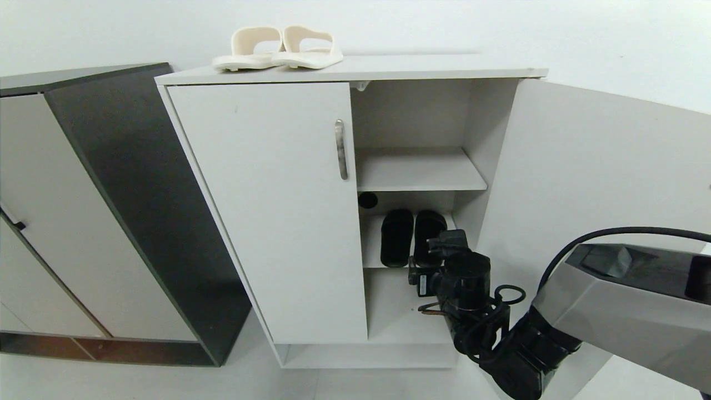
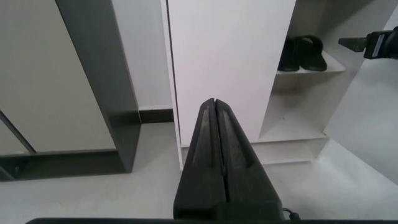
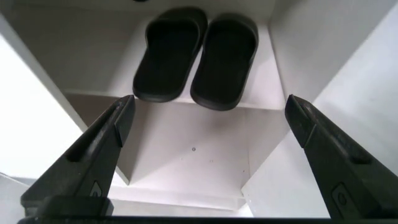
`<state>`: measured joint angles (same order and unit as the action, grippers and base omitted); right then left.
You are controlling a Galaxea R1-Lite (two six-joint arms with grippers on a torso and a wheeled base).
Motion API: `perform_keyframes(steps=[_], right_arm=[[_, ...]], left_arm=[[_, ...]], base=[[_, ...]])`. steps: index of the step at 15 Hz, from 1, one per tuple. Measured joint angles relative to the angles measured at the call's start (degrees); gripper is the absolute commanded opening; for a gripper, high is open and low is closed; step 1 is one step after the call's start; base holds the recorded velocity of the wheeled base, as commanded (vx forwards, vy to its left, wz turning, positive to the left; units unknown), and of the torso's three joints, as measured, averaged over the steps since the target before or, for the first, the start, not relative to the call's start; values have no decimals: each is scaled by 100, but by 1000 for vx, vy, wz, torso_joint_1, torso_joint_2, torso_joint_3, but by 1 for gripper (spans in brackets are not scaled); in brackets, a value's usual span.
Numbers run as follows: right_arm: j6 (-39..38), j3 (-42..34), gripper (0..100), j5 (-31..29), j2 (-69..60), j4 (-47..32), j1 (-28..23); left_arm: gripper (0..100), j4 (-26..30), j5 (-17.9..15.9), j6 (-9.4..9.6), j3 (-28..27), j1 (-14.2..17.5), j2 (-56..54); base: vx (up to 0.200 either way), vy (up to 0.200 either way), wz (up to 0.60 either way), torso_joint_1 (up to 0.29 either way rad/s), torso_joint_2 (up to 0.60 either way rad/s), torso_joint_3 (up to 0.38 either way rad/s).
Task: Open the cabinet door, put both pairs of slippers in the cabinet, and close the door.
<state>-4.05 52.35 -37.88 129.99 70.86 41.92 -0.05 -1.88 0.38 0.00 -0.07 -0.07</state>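
While the right door (image 1: 583, 166) of the white wooden two-door cabinet (image 1: 433, 69) stands wide open, its left door (image 1: 278, 211), fitted with a slim upright metal handle (image 1: 341, 150), is shut. The pair of black rubber slide slippers (image 1: 412, 236) lies side by side on the lower inner shelf (image 1: 371, 244) of the open right compartment, beneath the upper shelf (image 1: 422, 169), with their near ends at the shelf's front edge. The pair of cream rubber slide slippers (image 1: 280, 50) sits side by side on top of the cabinet, towards its left end, above the shut door.

The right pincer (image 3: 208, 109) hangs just in front of the black slippers' shelf, its two dark fingers spread wide with nothing between them. The left pincer (image 2: 214, 102) is low down, pointing at the foot of the shut left door, its fingers pressed flat together and holding nothing.

A dark grey cabinet (image 1: 139, 194) with pale doors stands just beside the white one on its left, both on a pale floor (image 1: 111, 383).
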Motion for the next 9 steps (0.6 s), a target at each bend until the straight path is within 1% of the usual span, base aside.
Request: perform_keyframes(steps=[1,9], right_arm=[[0,-45,100,-2,-9,16,7],[101,-188,100,-2,-41,178,0]], left_arm=[[0,0,2,2,0,0,0],[0,-2,11,-17,0,0,0]], base=[[0,0,0,2,2,90],[0,0,0,0,0,0]])
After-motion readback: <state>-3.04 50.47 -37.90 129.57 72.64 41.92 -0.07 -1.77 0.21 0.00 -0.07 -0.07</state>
